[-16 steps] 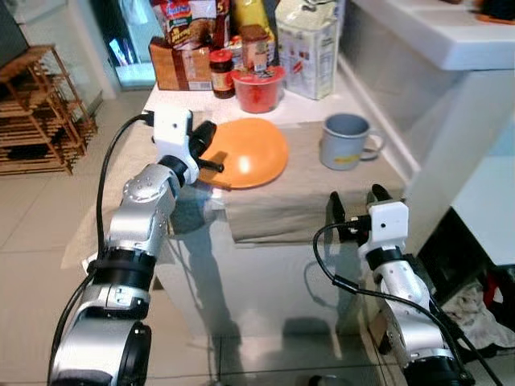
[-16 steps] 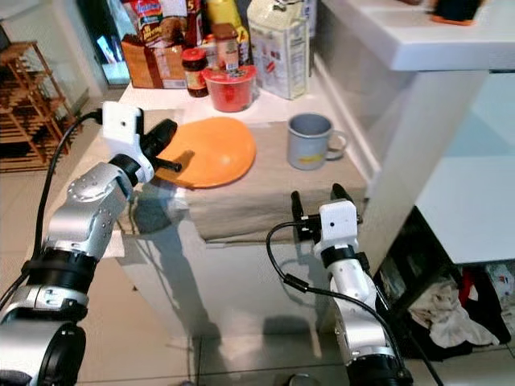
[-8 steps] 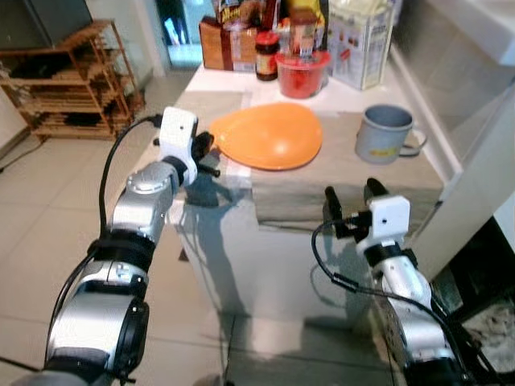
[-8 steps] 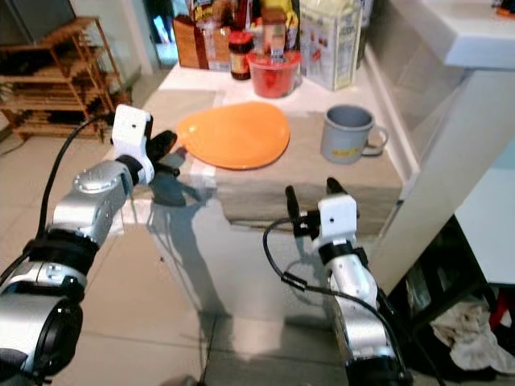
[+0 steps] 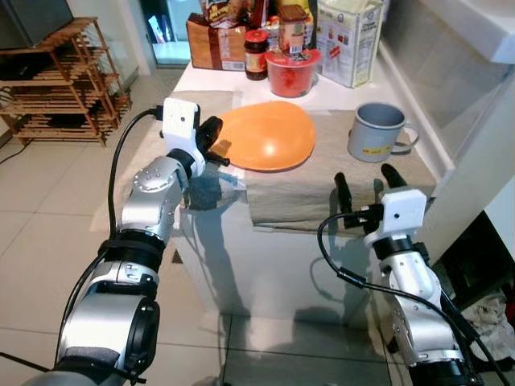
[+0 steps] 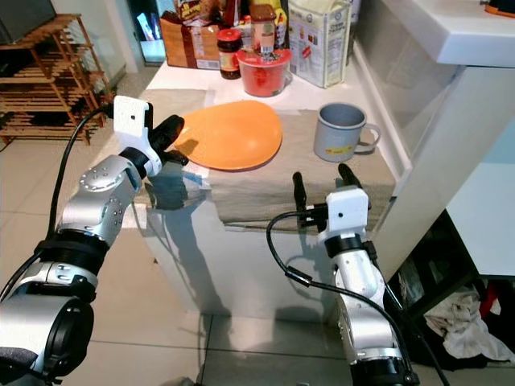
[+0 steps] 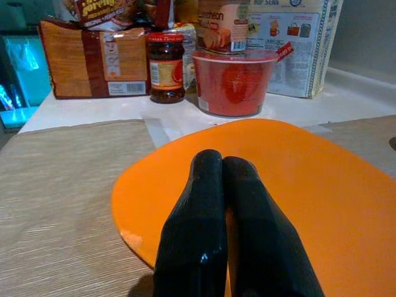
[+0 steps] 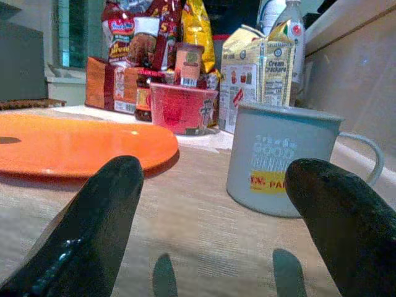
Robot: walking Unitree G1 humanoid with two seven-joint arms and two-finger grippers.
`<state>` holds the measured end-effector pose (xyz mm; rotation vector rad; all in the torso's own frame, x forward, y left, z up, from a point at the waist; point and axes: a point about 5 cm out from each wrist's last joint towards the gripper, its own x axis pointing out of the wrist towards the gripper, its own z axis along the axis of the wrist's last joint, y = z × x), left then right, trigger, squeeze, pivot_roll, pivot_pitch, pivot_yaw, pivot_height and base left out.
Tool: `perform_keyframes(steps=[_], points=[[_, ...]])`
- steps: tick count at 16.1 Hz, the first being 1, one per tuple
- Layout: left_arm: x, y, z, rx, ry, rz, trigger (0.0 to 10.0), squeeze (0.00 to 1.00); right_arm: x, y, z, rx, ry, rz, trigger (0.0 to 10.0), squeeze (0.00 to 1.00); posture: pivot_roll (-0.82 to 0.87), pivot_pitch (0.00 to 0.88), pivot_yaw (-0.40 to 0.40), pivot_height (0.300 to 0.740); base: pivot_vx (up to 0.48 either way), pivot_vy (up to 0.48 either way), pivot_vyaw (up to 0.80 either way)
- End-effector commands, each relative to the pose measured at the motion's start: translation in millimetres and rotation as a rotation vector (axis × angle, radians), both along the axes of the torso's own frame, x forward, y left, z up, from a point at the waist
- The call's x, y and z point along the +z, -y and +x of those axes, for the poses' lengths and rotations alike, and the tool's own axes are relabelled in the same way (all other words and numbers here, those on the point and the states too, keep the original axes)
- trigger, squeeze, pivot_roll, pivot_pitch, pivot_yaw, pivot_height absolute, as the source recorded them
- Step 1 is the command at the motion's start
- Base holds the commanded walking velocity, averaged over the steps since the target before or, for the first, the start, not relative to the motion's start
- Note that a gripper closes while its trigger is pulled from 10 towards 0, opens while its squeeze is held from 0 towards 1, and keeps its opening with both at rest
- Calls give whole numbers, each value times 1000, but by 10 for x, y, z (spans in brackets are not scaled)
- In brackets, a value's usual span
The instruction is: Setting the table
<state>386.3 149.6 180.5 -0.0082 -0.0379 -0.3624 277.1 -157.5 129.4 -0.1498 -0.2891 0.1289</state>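
**Op:** Left wrist view: left gripper point(image 7: 224, 185) has its two fingers pressed together over the near rim of the orange plate point(image 7: 322, 192). The rim isn't pinched between them, nor do they sit on top of it: they hover above the plate.

**Eng:** Where's the plate on the table?

**Op:** On the beige cloth point(image 5: 318, 189), toward the cloth's left edge, close to the table's front edge. Grey mug point(image 5: 376, 132) stands upright near the right edge of the same cloth, apart from the plate. Red tub point(image 5: 290, 72), jar point(image 5: 255, 55) and cartons point(image 5: 351, 40) are lined along the back edge.

**Eng:** Right arm?

**Op:** Right gripper point(image 8: 216, 204) is spread wide and empty, level with the front edge of the cloth, mug ahead between the fingers but not touched.

**Eng:** Step in hand?

**Op:** My read: placing the plate. I'd get a grip before any pull. If the rim isn't held, the fingers skid off the glaze.

**Eng:** And once it is held?

**Op:** Then I'd lift the rim slightly before moving it. Dragging could bunch the cloth and tug the mug with it. Keep the move slow and flat, away from the red tub behind.
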Motion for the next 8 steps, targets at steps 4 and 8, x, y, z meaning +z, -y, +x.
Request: perform_keyframes(steps=[4, 8], points=[[92, -84, 80, 18, 2, 30, 10000, 0, 144, -69, -23, 33, 31, 33, 10000, 0, -113, 0, 71, 736, 67, 0, 0], [143, -50, 91, 19, 27, 1, 10000, 0, 122, -94, -29, 42, 13, 45, 10000, 0, -110, 0, 71, 736, 426, 0, 0]])
